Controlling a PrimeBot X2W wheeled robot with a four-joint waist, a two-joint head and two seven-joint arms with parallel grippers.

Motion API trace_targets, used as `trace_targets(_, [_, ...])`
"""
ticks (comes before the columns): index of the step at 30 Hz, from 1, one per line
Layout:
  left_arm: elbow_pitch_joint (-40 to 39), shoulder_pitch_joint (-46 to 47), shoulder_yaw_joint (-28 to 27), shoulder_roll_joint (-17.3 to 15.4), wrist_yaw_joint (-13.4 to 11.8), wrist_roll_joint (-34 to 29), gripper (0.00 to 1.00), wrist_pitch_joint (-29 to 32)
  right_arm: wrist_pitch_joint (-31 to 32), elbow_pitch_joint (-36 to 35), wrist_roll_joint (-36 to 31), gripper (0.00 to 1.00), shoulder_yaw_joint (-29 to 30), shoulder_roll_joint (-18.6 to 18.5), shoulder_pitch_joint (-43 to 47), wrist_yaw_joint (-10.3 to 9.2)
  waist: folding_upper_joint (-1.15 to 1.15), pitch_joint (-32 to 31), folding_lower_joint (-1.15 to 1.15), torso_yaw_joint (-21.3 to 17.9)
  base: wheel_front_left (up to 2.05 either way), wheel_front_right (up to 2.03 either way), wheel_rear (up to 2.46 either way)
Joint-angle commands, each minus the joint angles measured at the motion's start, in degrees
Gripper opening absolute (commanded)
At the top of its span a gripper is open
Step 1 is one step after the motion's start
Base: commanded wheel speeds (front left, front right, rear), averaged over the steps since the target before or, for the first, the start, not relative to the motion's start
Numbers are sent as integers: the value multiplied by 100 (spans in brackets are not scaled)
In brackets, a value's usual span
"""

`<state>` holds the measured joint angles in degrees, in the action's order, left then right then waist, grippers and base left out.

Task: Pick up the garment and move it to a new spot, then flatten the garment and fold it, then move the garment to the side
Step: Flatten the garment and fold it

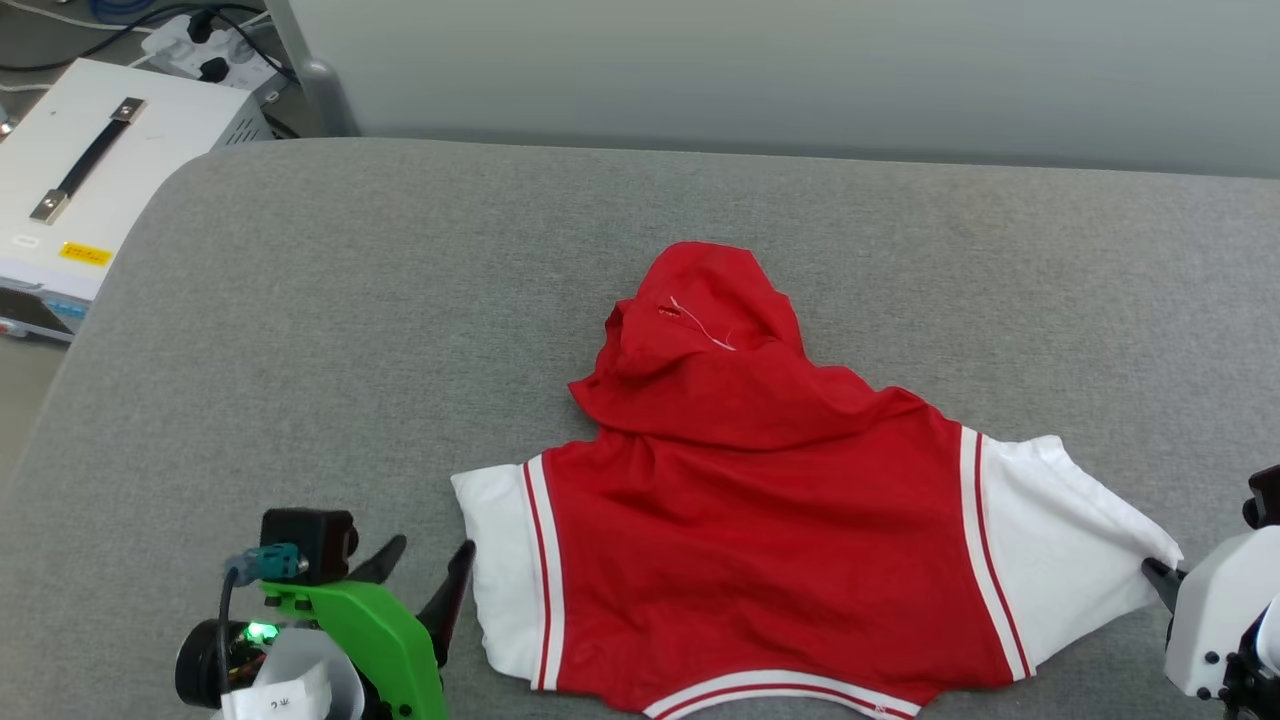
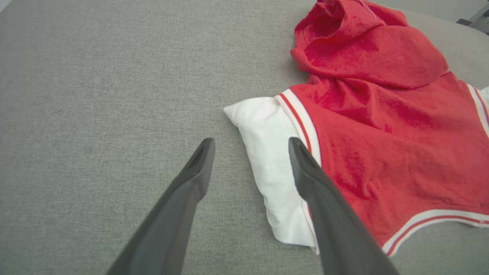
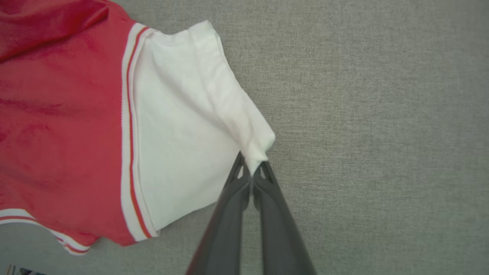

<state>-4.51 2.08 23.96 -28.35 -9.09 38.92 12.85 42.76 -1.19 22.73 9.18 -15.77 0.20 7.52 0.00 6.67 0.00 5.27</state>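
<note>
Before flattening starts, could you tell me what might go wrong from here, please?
The right gripper pinches only a sleeve tip of the garment, so a pull may slip free or just stretch the sleeve. The left gripper is open at the other sleeve's edge and might catch little cloth. The red far end is bunched; folding now would likely trap creases.

Setting: robotics lab or test room. Evidence: white instrument case [image 1: 90,170] with black carry handle and yellow label, 10 o'clock; power strip [image 1: 203,55] with black plugs, 11 o'clock; loose cables [image 1: 120,12] beside it; grey fabric-covered work surface [image 1: 400,300], centre; plain pale wall panel [image 1: 800,70], 12 o'clock.
</note>
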Motion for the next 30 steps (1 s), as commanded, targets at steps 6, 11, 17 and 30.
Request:
trace_targets(6, [298, 167, 325, -191, 371, 495, 100, 1156, 112, -402, -94, 0, 96, 240, 44, -3, 0, 260, 0, -330, 0, 0, 0])
trace_targets(11, [835, 532, 503, -254, 499, 524, 100, 1660, 82, -472, -89, 0, 81, 361, -22, -3, 0, 471, 0, -485, 0, 0, 0])
trace_targets(17, [1587, 906, 832, -160, 728, 582, 100, 2276, 9, -403, -49, 0, 86, 418, -62, -3, 0, 592, 0, -570, 0, 0, 0])
trace_targets(30, [1926, 1045, 766, 129, 1057, 908, 0, 2051, -135, -352, 0, 0, 132, 459, -11, -3, 0, 352, 0, -504, 0, 0, 0])
